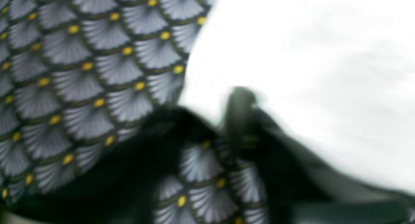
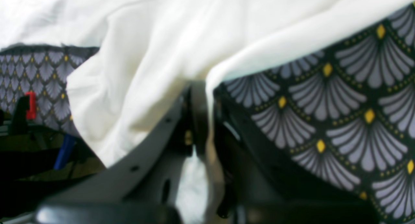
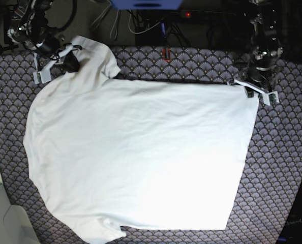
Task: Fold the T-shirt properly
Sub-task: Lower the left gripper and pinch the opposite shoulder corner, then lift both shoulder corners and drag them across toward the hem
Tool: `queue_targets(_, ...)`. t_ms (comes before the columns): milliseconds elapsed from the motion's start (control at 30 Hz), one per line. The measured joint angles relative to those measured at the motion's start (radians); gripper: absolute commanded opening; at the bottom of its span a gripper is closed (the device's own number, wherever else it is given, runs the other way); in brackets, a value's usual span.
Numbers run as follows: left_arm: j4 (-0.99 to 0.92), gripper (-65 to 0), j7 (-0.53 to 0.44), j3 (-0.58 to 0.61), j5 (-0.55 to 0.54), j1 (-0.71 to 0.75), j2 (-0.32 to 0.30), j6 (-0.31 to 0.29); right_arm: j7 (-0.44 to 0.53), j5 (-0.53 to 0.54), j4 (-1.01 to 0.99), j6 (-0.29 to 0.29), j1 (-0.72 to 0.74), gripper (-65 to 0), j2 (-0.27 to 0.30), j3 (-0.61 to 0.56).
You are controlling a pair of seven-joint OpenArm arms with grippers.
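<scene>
Found the T-shirt (image 3: 136, 152) spread nearly flat across the middle of the bench (image 3: 283, 168), hem toward the bench's right side in the base view, collar and sleeves toward its left.

Saw the right fingers (image 2: 196, 120) closed tight at the far left of the bench, with a fold of the white shoulder cloth pinched between them.

Saw the left fingers (image 1: 240, 113) at the far right of the bench, right at the hem corner. They were still closing, not yet shut on the cloth.

Judged the fabric light, limp and thin: likely to sag, wrinkle and slide over the patterned bench cover when dragged, and unlikely to tear. Best taken at edges and corners, hem corner and shoulder seam, pinching both layers, then lifted evenly from both ends so the panel would stay taut instead of bunching.
</scene>
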Motion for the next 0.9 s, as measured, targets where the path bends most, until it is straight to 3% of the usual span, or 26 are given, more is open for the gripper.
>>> queue_targets(100,-0.003,-62.2,0.01,0.0,0.003,-0.015,0.001,0.007,-0.003,0.001,0.0,0.0,0.0,-65.0,0.0,0.0)
queue_targets(333,0.026,-64.5,0.014,0.0,0.007,0.004,0.001,0.008,-0.027,-0.01,0.027,0.0,-0.009,-65.0,0.021,-0.004)
queue_targets(733,0.137,-64.5,0.014,-0.001,0.011,0.14,-0.013,0.008,-0.085,-0.089,0.188,-0.008,-0.121,-65.0,0.024,0.004)
queue_targets(900,0.195,-64.5,0.014,-0.001,0.012,0.206,-0.015,0.008,-0.006,-0.091,0.264,-0.012,-0.194,-65.0,0.05,-0.001)
